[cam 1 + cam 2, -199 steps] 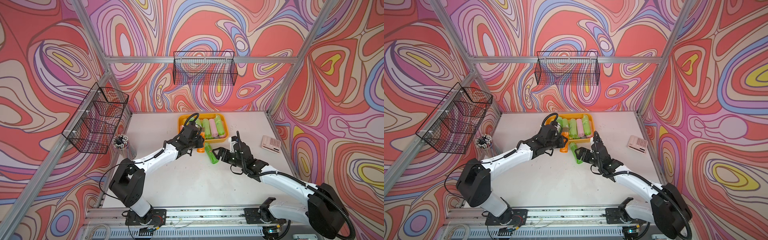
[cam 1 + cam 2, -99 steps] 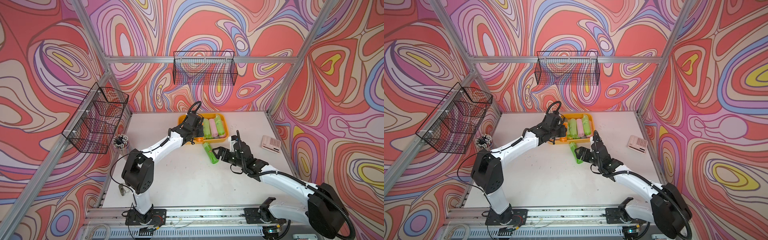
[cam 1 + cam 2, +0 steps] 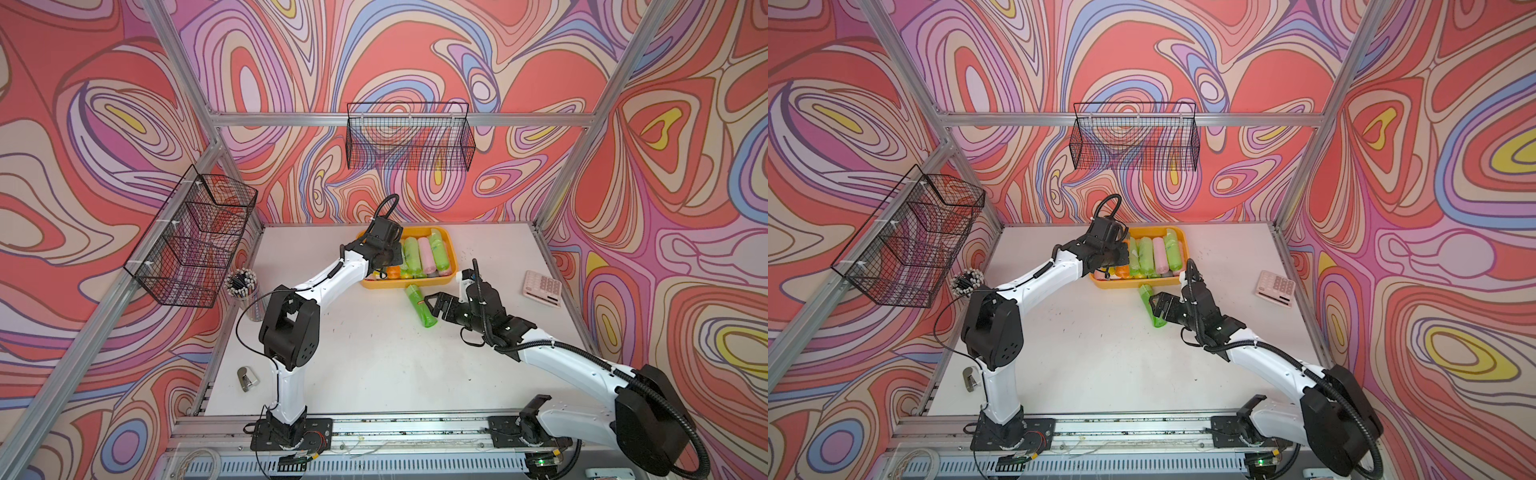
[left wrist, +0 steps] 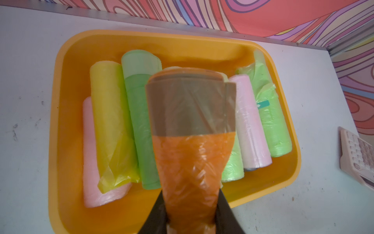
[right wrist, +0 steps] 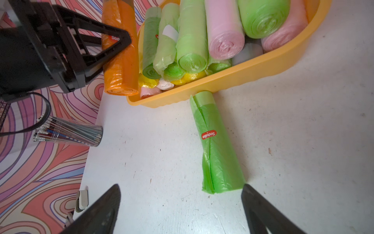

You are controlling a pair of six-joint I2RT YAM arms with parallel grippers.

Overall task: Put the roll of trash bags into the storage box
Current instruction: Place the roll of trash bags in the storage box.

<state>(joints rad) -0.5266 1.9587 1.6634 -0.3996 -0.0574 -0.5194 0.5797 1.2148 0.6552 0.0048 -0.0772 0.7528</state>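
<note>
Clamping the orange roll (image 4: pixel 190 162), the left gripper (image 4: pixel 189 218) is closed tightly on it and holds it above the storage box (image 4: pixel 70 60), over the rolls already lying inside. Its fingers (image 4: pixel 224 212) are mostly hidden behind the roll and cut off by the frame edge; in both top views the wrist covers them. The right gripper (image 5: pixel 180 212) stands wide apart and holds nothing; only its finger ends show. Just ahead of them the green roll (image 5: pixel 218 152) lies on the table (image 5: pixel 293 141), outside the box, its far end under the flared rim; contact there cannot be confirmed. Lower-layer rolls in the box show only their ends.
</note>
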